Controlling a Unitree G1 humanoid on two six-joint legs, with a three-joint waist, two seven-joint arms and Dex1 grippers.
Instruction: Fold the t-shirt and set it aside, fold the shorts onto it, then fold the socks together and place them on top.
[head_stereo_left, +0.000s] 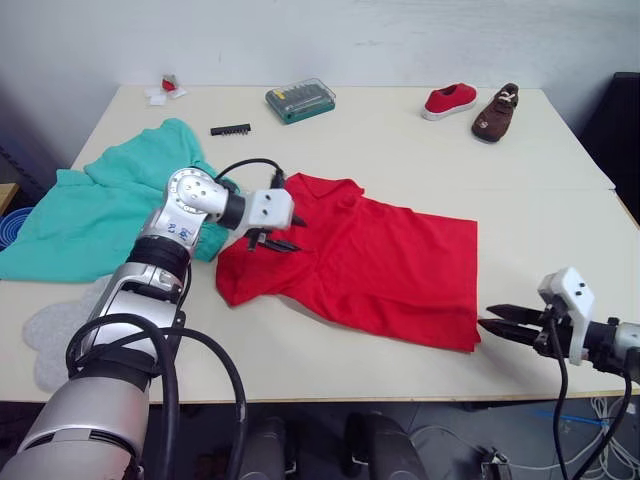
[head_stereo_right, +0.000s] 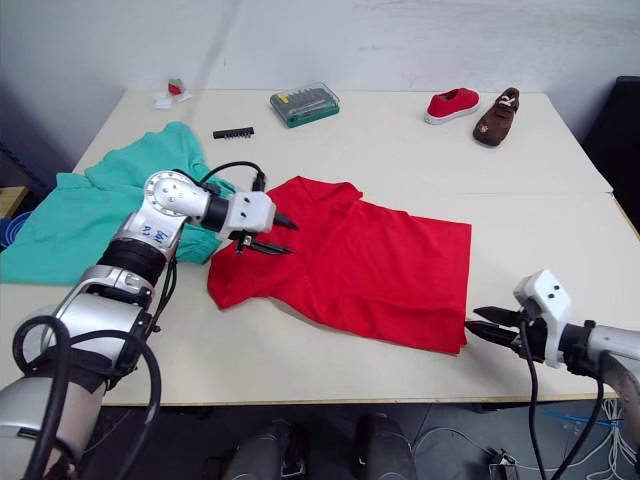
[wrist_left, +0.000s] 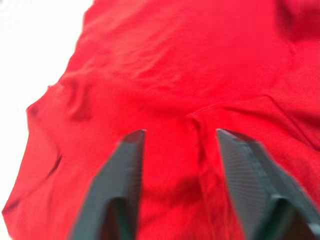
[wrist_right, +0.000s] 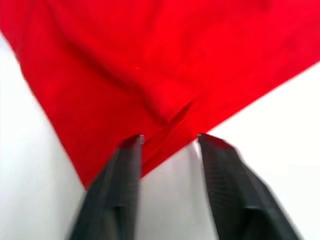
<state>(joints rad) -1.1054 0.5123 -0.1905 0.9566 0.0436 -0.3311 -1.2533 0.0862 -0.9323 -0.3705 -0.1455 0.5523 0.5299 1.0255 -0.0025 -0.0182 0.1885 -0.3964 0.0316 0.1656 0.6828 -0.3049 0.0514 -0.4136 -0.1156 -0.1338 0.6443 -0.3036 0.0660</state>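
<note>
On my feed, one red t-shirt lies spread near the middle of the pale counter, its long axis running from the collar at the far left down to the hem at the near right; the collar points toward the far edge and my left; one teal pair of shorts lies crumpled at the left side of the counter, touching the shirt's left sleeve area; I count one grey sock shape for certain at the near left corner, partly hidden behind my left arm, so I cannot tell whether both socks are there.

My left gripper hovers over the shirt's shoulder just below the collar, its two black fingers apart with red cloth showing between them in the wrist view; my right gripper sits at the shirt's near right hem corner, fingers apart too, the corner of the cloth lying between the tips and nothing clamped.

Along the far edge I count two shoes, one red and one brown, side by side; one green bit case; one black bit strip; one small red-and-white scrap at the far left corner.
</note>
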